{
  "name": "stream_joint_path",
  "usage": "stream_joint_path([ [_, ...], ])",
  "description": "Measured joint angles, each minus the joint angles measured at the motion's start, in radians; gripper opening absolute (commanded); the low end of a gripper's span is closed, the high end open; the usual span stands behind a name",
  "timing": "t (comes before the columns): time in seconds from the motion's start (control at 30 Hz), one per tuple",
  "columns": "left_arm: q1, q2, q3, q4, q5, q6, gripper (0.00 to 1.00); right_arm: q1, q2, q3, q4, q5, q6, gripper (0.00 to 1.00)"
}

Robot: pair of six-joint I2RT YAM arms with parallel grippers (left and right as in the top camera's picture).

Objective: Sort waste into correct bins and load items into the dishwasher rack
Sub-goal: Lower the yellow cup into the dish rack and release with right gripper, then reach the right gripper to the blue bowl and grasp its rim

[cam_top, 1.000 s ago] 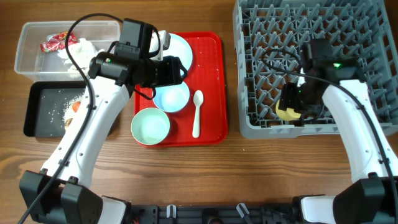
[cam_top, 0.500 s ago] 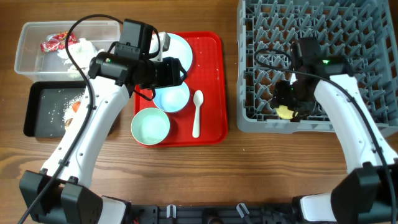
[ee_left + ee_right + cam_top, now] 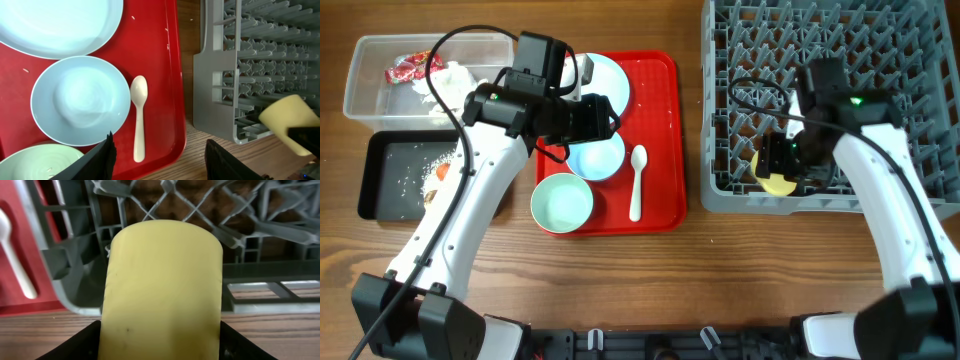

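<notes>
My right gripper (image 3: 782, 166) is shut on the small yellow cup (image 3: 776, 178) and holds it over the front left part of the grey dishwasher rack (image 3: 880, 60). In the right wrist view the cup (image 3: 162, 285) fills the space between the fingers. My left gripper (image 3: 597, 116) is open and empty above the red tray. The pale blue plate (image 3: 608, 78), small blue bowl (image 3: 597, 158), green bowl (image 3: 561, 202) and white spoon (image 3: 637, 182) lie on the tray. The left wrist view shows the bowl (image 3: 80, 100) and spoon (image 3: 139, 117) below the open fingers (image 3: 102, 160).
The clear tub (image 3: 375, 95) at the far left holds the red wrapper (image 3: 405, 68) and white tissue (image 3: 445, 80). The black tray (image 3: 380, 185) in front of it holds rice grains and an orange piece. The red tray (image 3: 660, 120) sits between the bins and the rack.
My right gripper has shifted a little with the yellow cup over the rack's front left corner. The left arm has not moved.
</notes>
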Motion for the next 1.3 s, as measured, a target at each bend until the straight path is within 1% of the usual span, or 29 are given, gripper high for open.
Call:
stream_joint_path([
  [0.03,0.0,0.0,0.0,0.0,0.0,0.0,0.59,0.0,0.022,0.0,0.0,-0.003,-0.002,0.61],
  [0.07,0.0,0.0,0.0,0.0,0.0,0.0,0.59,0.0,0.04,0.0,0.002,-0.003,-0.005,0.65],
  [0.1,0.0,0.0,0.0,0.0,0.0,0.0,0.59,0.0,0.054,0.0,0.008,-0.007,-0.008,0.73],
  [0.17,0.0,0.0,0.0,0.0,0.0,0.0,0.59,0.0,0.058,0.0,0.027,-0.015,-0.013,0.96],
  [0.2,0.0,0.0,0.0,0.0,0.0,0.0,0.59,-0.001,0.058,0.0,0.039,-0.018,-0.012,1.0],
  [0.33,0.0,0.001,0.0,0.0,0.0,0.0,0.59,-0.034,0.058,0.0,0.072,-0.04,-0.023,1.0],
  [0.47,0.0,0.001,0.0,0.0,0.0,0.0,0.59,-0.073,0.058,0.012,0.064,-0.075,-0.025,1.0],
  [0.5,0.0,0.001,0.0,-0.001,0.0,0.0,0.59,-0.074,0.058,0.03,0.053,-0.082,-0.031,1.0],
  [0.57,0.0,0.001,0.0,-0.003,-0.001,0.0,0.6,-0.068,0.058,0.139,0.019,-0.116,-0.053,1.0],
  [0.63,0.005,0.001,0.0,-0.008,-0.003,0.0,0.63,-0.035,0.05,0.273,0.0,-0.136,-0.061,1.0],
  [0.67,0.024,0.0,0.0,-0.024,-0.003,0.0,0.66,-0.008,0.038,0.309,0.007,-0.157,-0.061,1.0],
  [0.73,0.067,-0.014,0.0,-0.068,-0.004,0.001,0.68,0.061,0.026,0.327,0.053,-0.212,-0.06,1.0],
  [0.8,0.133,-0.08,0.002,-0.109,-0.008,0.0,0.7,0.15,0.034,0.327,0.116,-0.246,-0.026,1.0],
  [0.83,0.167,-0.136,0.01,-0.135,-0.014,0.0,0.71,0.196,0.043,0.327,0.147,-0.255,-0.006,0.97],
  [0.9,0.23,-0.208,0.021,-0.198,-0.058,0.0,0.71,0.286,0.097,0.327,0.232,-0.257,0.068,0.86],
  [0.93,0.264,-0.217,0.024,-0.236,-0.088,0.0,0.73,0.319,0.13,0.327,0.266,-0.254,0.108,0.78],
  [1.0,0.293,-0.214,0.024,-0.255,-0.132,0.0,1.0,0.381,0.235,0.327,0.331,-0.25,0.152,0.7],
  [1.17,0.385,-0.214,0.024,-0.249,-0.278,0.003,1.0,0.455,0.454,0.327,0.422,-0.245,0.219,0.55],
  [1.23,0.411,-0.214,0.024,-0.249,-0.299,0.003,1.0,0.477,0.513,0.327,0.444,-0.245,0.238,0.47],
  [1.27,0.415,-0.214,0.024,-0.249,-0.306,0.003,1.0,0.484,0.531,0.327,0.454,-0.245,0.243,0.45],
  [1.3,0.415,-0.214,0.024,-0.249,-0.306,0.003,1.0,0.489,0.553,0.327,0.469,-0.246,0.251,0.4],
])
